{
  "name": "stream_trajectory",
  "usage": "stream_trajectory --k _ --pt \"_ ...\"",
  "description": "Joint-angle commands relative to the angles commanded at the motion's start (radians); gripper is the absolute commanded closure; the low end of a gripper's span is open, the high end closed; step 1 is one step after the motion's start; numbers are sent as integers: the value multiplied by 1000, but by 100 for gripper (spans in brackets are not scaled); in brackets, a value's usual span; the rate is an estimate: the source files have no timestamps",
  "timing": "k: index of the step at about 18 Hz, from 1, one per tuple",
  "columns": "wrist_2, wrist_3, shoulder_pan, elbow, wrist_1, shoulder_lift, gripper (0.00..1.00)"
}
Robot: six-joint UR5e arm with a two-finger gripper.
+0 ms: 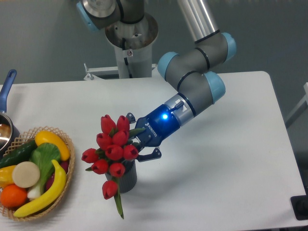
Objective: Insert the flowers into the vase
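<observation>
Pincer [136,143]: black two-finger unit on a blue-lit wrist, angled down and to the left from the grey-and-blue arm [192,82]. Fingers clamped on the stems of the flowers, just behind the buds; one finger shows above the bunch, one below.

Flowers [113,149]: bunch of red tulip buds with green stems and leaves, tilted, heads toward the left. The bunch sits directly over the vase and hides its opening; one bud and a long green leaf hang down in front of the vase wall. Whether the stem ends are inside the opening cannot be told.

Vase [126,179]: small dark grey ribbed cylinder, upright on the bench [216,183], below the pincer.

Wicker basket [67,180]: at the left bench edge, well apart from the vase, holding a banana [45,192], orange, cucumber and other produce.

Pan [6,113]: blue handle, partly cut off at far left.
</observation>
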Motion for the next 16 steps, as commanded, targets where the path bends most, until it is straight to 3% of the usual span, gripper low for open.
stream_trajectory --k 3,4,6,12,16 --pt "2 0 -2 -3 5 -8 59" --pt "2 2 -2 -5 6 -11 53" --pt "2 21 0 -3 6 -15 17" --pt "3 40 0 -14 5 -9 5" --pt "103 31 5 -23 3 18 0"
